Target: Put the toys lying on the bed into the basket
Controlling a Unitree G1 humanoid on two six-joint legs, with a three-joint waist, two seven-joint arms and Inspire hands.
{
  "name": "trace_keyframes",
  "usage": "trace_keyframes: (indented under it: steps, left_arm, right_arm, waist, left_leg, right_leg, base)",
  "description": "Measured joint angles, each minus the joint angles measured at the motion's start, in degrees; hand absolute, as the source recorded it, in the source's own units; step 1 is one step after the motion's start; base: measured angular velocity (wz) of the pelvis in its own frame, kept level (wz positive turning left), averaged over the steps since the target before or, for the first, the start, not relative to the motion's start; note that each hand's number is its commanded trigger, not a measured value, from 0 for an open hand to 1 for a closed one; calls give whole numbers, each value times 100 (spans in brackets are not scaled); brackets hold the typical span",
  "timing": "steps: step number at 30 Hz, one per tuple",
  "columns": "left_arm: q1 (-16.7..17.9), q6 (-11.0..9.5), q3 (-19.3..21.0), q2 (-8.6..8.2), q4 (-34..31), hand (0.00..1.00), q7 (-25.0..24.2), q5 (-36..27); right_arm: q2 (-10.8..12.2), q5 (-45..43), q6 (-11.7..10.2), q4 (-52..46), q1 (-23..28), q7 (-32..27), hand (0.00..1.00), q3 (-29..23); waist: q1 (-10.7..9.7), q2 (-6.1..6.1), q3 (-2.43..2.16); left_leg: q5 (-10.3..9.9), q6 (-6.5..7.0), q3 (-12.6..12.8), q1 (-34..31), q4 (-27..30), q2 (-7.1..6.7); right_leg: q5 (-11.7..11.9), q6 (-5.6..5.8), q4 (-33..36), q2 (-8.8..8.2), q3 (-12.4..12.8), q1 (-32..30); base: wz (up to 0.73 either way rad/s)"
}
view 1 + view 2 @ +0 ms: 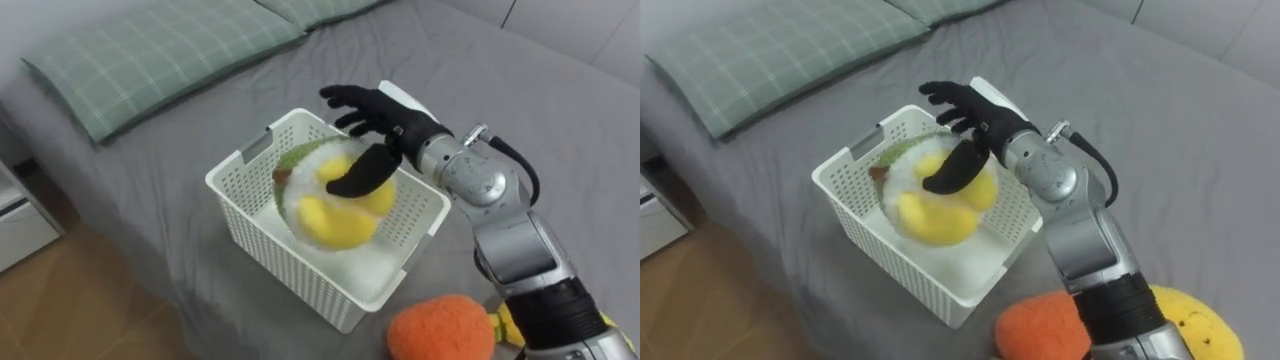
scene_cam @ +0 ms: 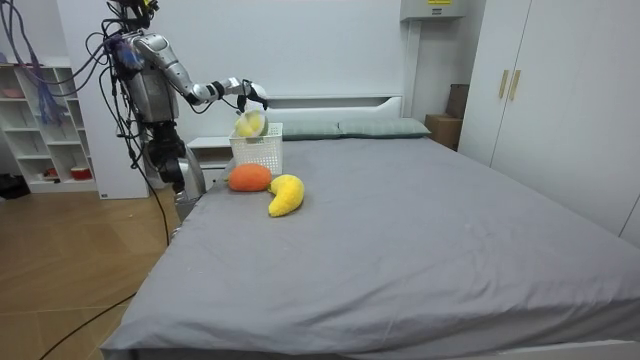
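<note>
Left eye view: my right hand [image 1: 385,125] hangs with fingers spread wide over the white basket [image 1: 300,270]. The yellow, white and green plush toy [image 1: 340,205] sits in its mouth. Room view: an orange plush [image 2: 249,177] and a banana plush [image 2: 286,194] lie near the bed [image 2: 400,230] edge.

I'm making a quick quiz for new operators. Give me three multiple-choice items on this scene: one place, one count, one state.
1. Where does the white basket stand? A) floor B) grey bed C) shelf
2. How many toys lie on the bed outside the basket? A) one B) two C) four
3. How is the right hand? A) open above the basket B) shut on the basket's rim C) flat on a pillow
Answers: 1 B, bed all round it; 2 B, an orange toy and a yellow toy; 3 A, fingers spread over the yellow-green toy.
</note>
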Motion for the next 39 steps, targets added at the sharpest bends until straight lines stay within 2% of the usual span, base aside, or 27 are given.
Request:
trace_keyframes:
  steps: [7, 13, 18, 25, 29, 31, 37, 39]
  left_arm:
    - [-212, -15, 2, -4, -59, 0, -108, 61]
    - [-252, -16, 10, 6, -76, 0, -96, 67]
    - [-247, -15, 43, 8, -40, 0, -74, 59]
    - [-246, -5, 43, 10, -33, 0, -59, 56]
    - [-204, 1, 44, 8, -33, 0, -35, 46]
    - [-205, -3, 45, 10, -37, 0, -23, 45]
    - [-190, -27, 71, -27, 48, 0, 135, 35]
    - [-128, -41, 69, -35, 71, 0, 212, 38]
  right_arm:
    - [-65, -89, -5, 97, 0, -12, 0, 25]
    - [-260, -42, -8, 140, 1, -53, 0, 12]
    - [-266, -31, -8, 141, 1, -67, 0, 4]
    - [-302, 145, -8, 144, 1, -312, 0, -49]
    - [-339, 171, -8, 167, 3, -456, 0, -49]
    - [-354, 151, -8, 169, 18, -518, 0, -63]
    - [-363, 253, -96, 367, 290, -779, 0, -725]
    - [-365, 300, -100, 560, 328, -901, 0, -961]
  waist:
    - [0, -21, 8]
    - [-66, -28, 16]
    - [-150, -78, 10]
    - [-261, -97, 3]
    - [-300, -100, 0]
    - [-352, -97, -1]
    - [-590, -78, -11]
    - [-686, -27, -42]
  left_leg:
    - [-3, 10, 50, 61, -27, 9]
    - [-16, 22, 160, 104, -49, 36]
    - [-28, 42, 372, 132, -67, 85]
    - [-57, 60, 567, 228, -168, 128]
    - [-69, 72, 821, 365, -264, 185]
    - [-93, 69, 884, 392, -273, 215]
    - [-123, 83, 1084, 493, -311, 243]
    - [-135, 85, 1197, 528, -341, 273]
  right_leg:
    - [1, 6, 0, -1, 93, -7]
    - [2, 5, 2, 11, 220, -19]
    - [18, 8, 9, 25, 435, -88]
    - [34, 20, -8, 28, 548, -97]
    - [37, 19, -7, 48, 782, -118]
    - [61, 20, -12, 61, 811, -121]
    - [67, 27, -21, 58, 823, -124]
    - [78, 22, -11, 71, 921, -151]
  base:
    - [-4]
    - [-10]
    - [-20]
    - [-16]
    - [-29]
    - [-23]
    - [-15]
    - [-30]
